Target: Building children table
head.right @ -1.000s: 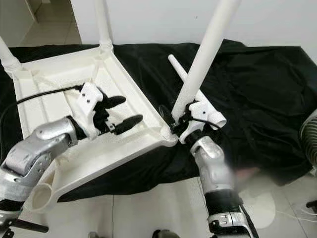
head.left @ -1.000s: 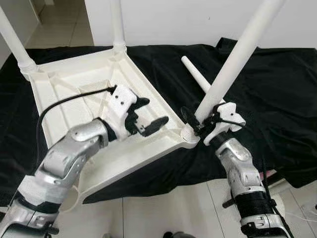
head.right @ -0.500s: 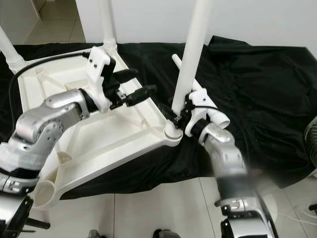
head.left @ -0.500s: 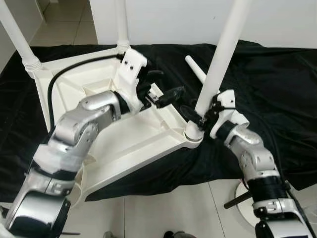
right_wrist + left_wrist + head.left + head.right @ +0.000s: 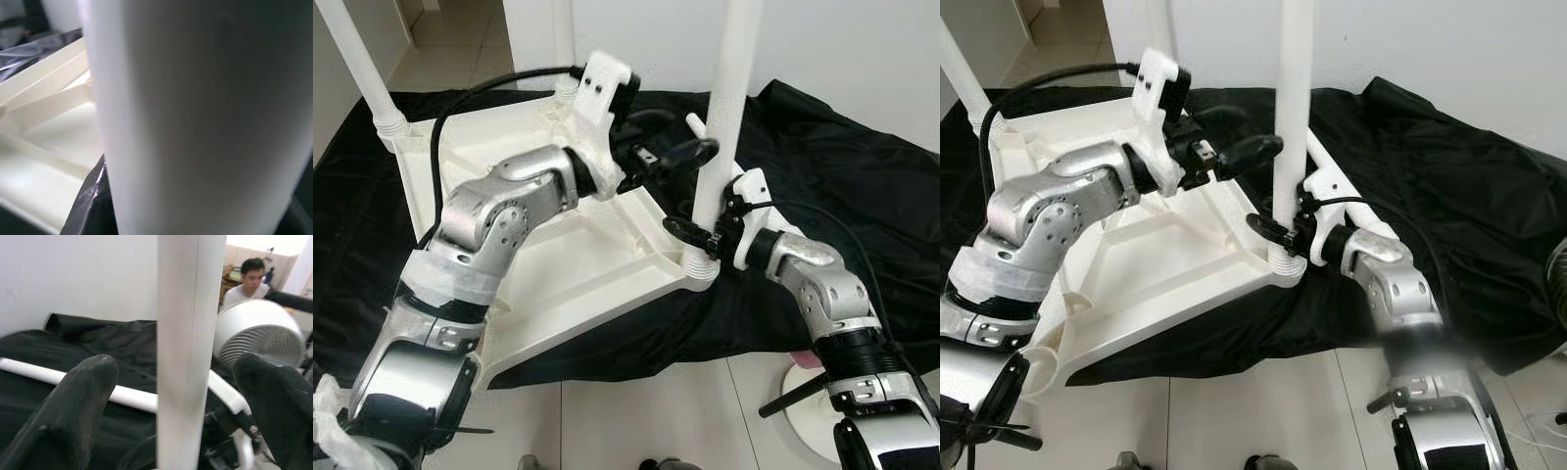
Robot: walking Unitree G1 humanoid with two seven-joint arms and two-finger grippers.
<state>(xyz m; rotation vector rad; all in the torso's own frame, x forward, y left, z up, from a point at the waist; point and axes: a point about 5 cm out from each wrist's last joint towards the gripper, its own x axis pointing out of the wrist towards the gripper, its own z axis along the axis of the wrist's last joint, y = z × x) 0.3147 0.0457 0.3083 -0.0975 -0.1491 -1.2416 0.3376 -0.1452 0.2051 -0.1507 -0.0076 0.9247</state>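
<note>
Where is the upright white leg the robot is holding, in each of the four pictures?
Left eye view: upright leg, top, right of centre.
Right eye view: top centre.
Left wrist view: centre, between black fingers.
Right wrist view: close up.
Shared landmark: black cloth.

Two arms clad in silver metallic shells, segmented at rounded joints, with dark seams between segments. Left arm [image 5: 499,211]: bulbous silver elbow housing, pale wrap band around the segment below it, white angular wrist housing [image 5: 599,93] bearing small dark screw holes. Thick black cable [image 5: 470,98] looped from wrist housing back along forearm. Left gripper [image 5: 677,155]: two long black fingers [image 5: 73,406], matte, rounded tips, faintly speckled surface. Right arm [image 5: 822,294]: silver shells, black ribbed collar near lower segment, white wrist bracket [image 5: 751,196]. Thin black cable [image 5: 842,230] arched over forearm. Right gripper [image 5: 697,231]: black fingers, glossy edge visible in right wrist view [image 5: 90,196].
</note>
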